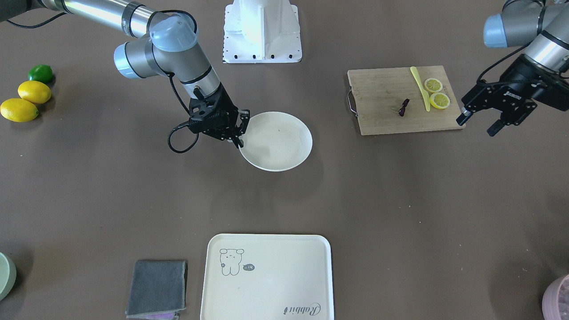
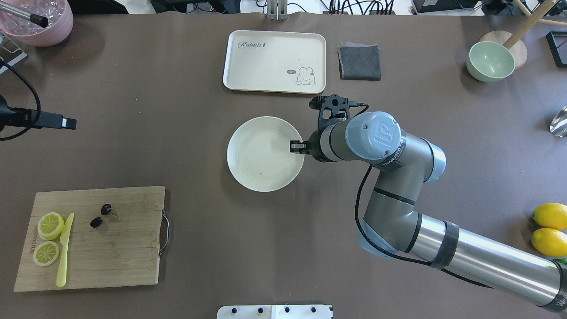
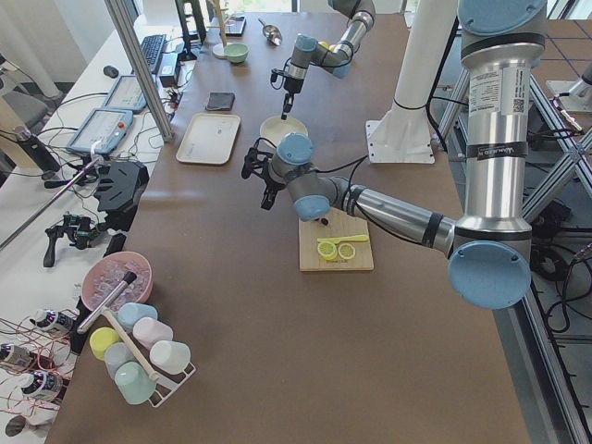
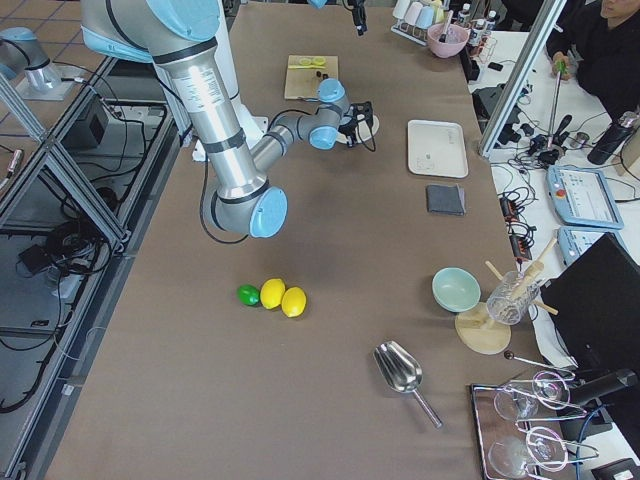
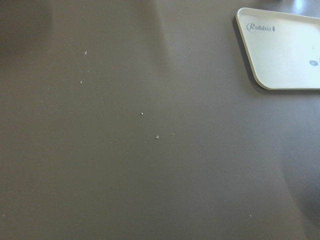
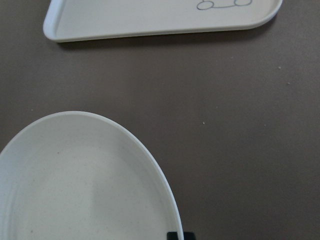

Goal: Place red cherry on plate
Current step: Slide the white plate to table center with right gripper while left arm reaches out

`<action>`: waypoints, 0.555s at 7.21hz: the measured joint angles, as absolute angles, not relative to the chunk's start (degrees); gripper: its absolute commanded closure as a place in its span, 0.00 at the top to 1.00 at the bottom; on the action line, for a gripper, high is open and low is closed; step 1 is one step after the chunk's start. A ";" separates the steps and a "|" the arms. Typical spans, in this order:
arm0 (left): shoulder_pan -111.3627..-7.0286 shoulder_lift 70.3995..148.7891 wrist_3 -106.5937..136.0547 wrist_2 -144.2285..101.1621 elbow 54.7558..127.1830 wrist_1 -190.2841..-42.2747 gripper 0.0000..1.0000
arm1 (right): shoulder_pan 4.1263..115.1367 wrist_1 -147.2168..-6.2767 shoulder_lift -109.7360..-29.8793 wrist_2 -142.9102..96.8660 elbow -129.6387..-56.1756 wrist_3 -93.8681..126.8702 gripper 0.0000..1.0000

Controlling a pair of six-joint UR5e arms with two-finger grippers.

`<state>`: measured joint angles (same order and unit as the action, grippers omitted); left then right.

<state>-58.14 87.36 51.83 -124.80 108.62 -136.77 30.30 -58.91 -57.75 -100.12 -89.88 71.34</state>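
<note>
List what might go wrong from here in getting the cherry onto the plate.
1. The red cherry is tiny and lies close to the yellow knife on the cutting board; the open left gripper may pinch only the stem or bump the knife.
2. The right gripper sits at the plate rim, so a delivering left arm might clash with it, or the plate may shift.

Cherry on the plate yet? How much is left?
Not yet. The red cherry lies on the cutting board, and the plate is empty. The right gripper holds the plate up by its rim; the left gripper hangs open beside the board, holding nothing. Picking and placing are left.
</note>
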 measured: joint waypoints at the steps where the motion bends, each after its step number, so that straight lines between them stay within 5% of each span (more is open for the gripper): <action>1: -56.52 87.31 51.90 -123.63 109.42 -136.84 0.97 | 30.85 -58.89 -57.54 -101.65 -88.29 71.48 0.00; 3: -53.98 87.28 51.92 -121.42 110.73 -136.92 0.97 | 31.39 -58.83 -57.05 -103.89 -86.12 72.40 0.00; 4: -52.61 87.22 51.88 -120.43 110.97 -136.93 0.97 | 31.41 -58.71 -56.54 -104.52 -85.36 73.21 0.76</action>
